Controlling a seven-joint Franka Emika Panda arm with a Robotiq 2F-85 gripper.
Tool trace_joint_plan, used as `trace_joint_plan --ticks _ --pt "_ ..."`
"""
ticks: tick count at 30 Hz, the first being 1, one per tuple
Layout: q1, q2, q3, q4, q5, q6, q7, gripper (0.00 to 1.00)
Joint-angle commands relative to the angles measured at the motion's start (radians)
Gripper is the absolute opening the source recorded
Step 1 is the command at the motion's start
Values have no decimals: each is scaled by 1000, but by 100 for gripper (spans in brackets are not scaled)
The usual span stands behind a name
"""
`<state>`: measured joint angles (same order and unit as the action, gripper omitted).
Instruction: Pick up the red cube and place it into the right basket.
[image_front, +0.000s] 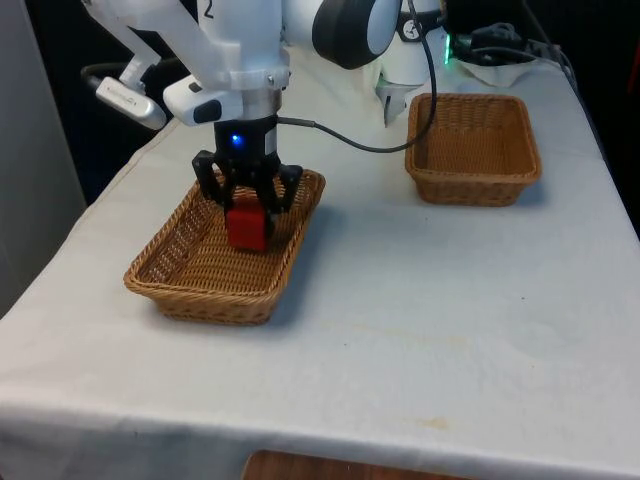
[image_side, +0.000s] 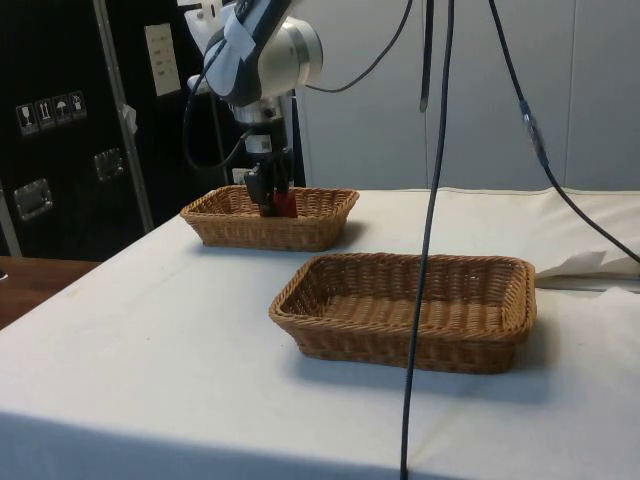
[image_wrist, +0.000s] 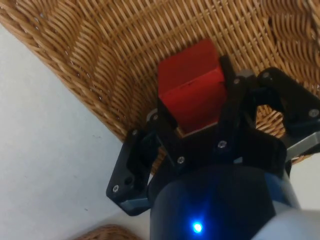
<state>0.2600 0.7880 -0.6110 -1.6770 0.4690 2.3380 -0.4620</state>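
Clamped between the fingers of the black two-finger pincer (image_front: 248, 205), the small red cube (image_front: 247, 228) is held down inside the woven wicker basket (image_front: 180, 270), below its rim and about to be released there, with the empty wicker basket (image_front: 478, 185) at two o'clock.

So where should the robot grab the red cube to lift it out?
By two opposite flat sides, coming straight down from above. The red cube sits inside the left basket, whose walls block a sideways reach. The gripper already has its jaws shut on two opposite faces, leaving the top free.
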Motion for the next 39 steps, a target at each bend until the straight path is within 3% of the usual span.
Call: trace_joint_plan --ticks 1,2,3,5,10,11,20,29,30,32,38,39 --pt "0 0 1 0 1 1 0 9" --pt "0 0 0 0 0 0 0 17" --pt "0 0 1 0 1 1 0 17" --pt "0 1 1 0 1 1 0 50" --pt "0 1 0 0 1 0 0 97" --pt "0 1 0 0 0 0 0 100" --pt "0 0 -2 1 0 -1 1 100" --pt "1 -57 -19 -3 1 -43 9 100" --pt "8 -71 -24 -11 -2 -47 16 100" --pt "10 -77 -24 -13 -2 -48 18 100" --pt "40 -125 -26 -38 -14 -50 40 100" --pt "29 -122 -18 -30 -10 -57 34 100"
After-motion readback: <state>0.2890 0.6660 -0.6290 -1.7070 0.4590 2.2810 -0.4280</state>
